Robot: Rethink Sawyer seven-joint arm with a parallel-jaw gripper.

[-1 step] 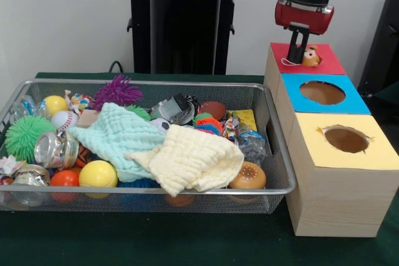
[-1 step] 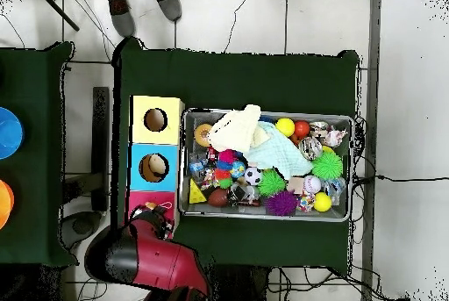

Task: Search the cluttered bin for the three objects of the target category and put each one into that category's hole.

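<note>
My gripper (image 1: 297, 54) hangs low over the red-topped box (image 1: 327, 60), the farthest of three boxes in the front view. A small orange animal toy (image 1: 310, 57) with a white string sits on the red top, right beside the gripper's tip; whether the gripper touches or holds it is unclear. In the overhead view the gripper (image 2: 151, 221) covers part of the red box (image 2: 140, 201), with the toy (image 2: 163, 205) showing at its edge. The wire bin (image 1: 274, 154) holds balls, spiky toys, wrapped items and two cloths.
A blue-topped box (image 1: 321, 93) and a yellow-topped box (image 1: 346, 139), each with a round hole, stand in a row beside the bin. A mint cloth (image 1: 115, 138) and a cream cloth (image 1: 190, 157) cover the bin's middle. A person's shoes (image 2: 140, 8) show at the overhead view's top.
</note>
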